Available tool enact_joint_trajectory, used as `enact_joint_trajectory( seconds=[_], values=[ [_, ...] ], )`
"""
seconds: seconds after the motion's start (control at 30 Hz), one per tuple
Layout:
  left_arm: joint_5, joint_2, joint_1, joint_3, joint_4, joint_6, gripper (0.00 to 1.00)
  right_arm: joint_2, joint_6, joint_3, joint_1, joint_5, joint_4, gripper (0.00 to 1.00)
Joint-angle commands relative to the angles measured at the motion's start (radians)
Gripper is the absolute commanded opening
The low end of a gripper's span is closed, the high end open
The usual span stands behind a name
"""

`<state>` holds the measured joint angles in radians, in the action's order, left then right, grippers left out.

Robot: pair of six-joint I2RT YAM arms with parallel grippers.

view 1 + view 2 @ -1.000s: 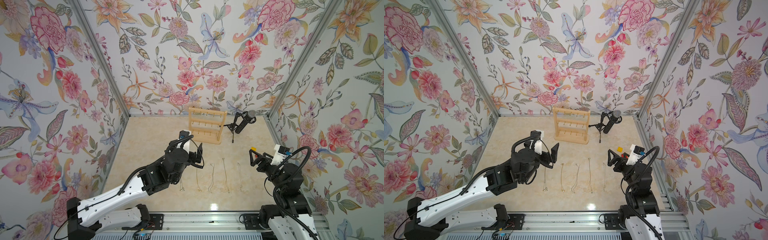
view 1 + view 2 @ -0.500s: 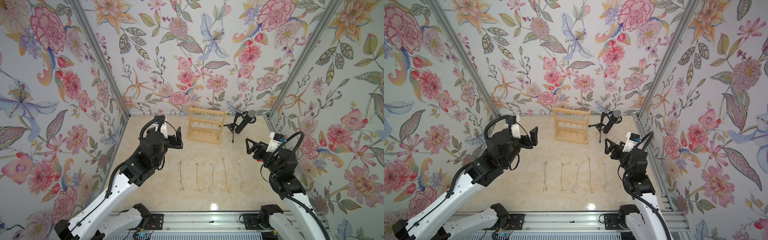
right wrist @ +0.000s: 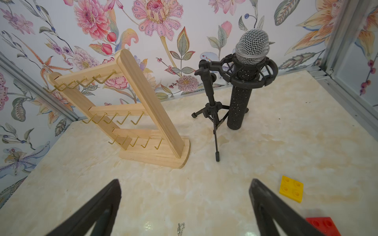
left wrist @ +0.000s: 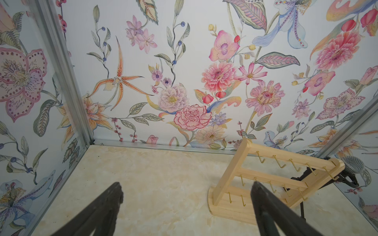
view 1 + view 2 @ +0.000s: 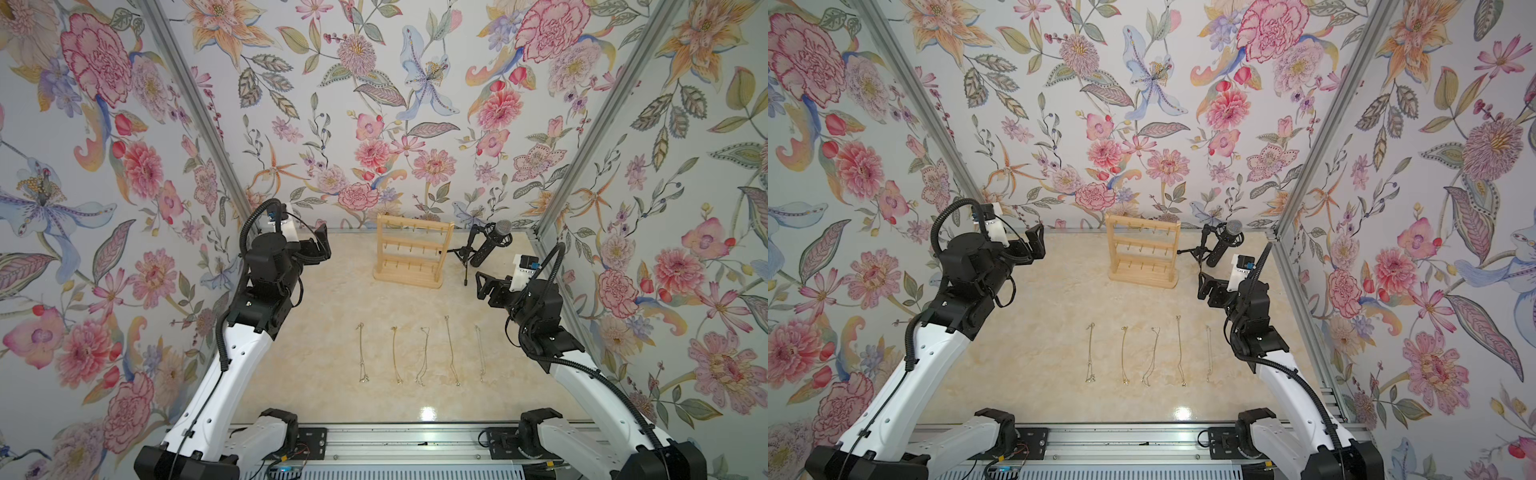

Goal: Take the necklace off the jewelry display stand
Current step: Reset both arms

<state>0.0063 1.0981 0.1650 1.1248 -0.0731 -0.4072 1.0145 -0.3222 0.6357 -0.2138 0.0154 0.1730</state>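
Note:
The jewelry display stand (image 5: 411, 253) (image 5: 1142, 253) of light wood stands at the back middle of the table. Its gold hooks hang bare in the left wrist view (image 4: 231, 173) and the right wrist view (image 3: 151, 106). Several thin necklaces (image 5: 422, 357) (image 5: 1152, 357) lie stretched out side by side on the table, nearer the front. My left gripper (image 5: 322, 245) (image 4: 186, 186) hovers open, left of the stand. My right gripper (image 5: 484, 284) (image 3: 184, 182) hovers open, right of the stand, over one chain's end (image 3: 181, 226). Neither gripper holds anything.
A black microphone on a tripod (image 5: 490, 247) (image 3: 245, 81) stands close to the stand's right side. A yellow brick (image 3: 291, 191) and a red brick (image 3: 323, 225) lie near my right gripper. Flowered walls enclose the table on three sides.
My left arm has swung from above the row of necklaces to the back left. My right arm has dipped slightly and moved toward the back. Both grippers stayed open.

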Motion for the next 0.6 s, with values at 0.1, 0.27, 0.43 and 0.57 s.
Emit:
enact_joint_trajectory(
  seconds=[0.1,0.27,0.43,0.57],
  values=[
    [0.134,-0.012,-0.178,-0.262,0.337,-0.056,0.99,0.051,0.063,-0.026,-0.004,-0.133,0.084,1.0],
    [0.074,-0.046,-0.219,-0.446,0.5,0.0,0.99,0.008,0.077,-0.136,0.002,-0.227,0.218,1.0],
    [0.159,-0.005,-0.298,-0.526,0.53,0.008,0.99,0.016,0.086,-0.138,0.01,-0.285,0.197,1.0],
    [0.144,-0.009,-0.303,-0.639,0.661,0.07,0.99,0.015,0.09,-0.166,0.012,-0.354,0.215,1.0]
  ],
)
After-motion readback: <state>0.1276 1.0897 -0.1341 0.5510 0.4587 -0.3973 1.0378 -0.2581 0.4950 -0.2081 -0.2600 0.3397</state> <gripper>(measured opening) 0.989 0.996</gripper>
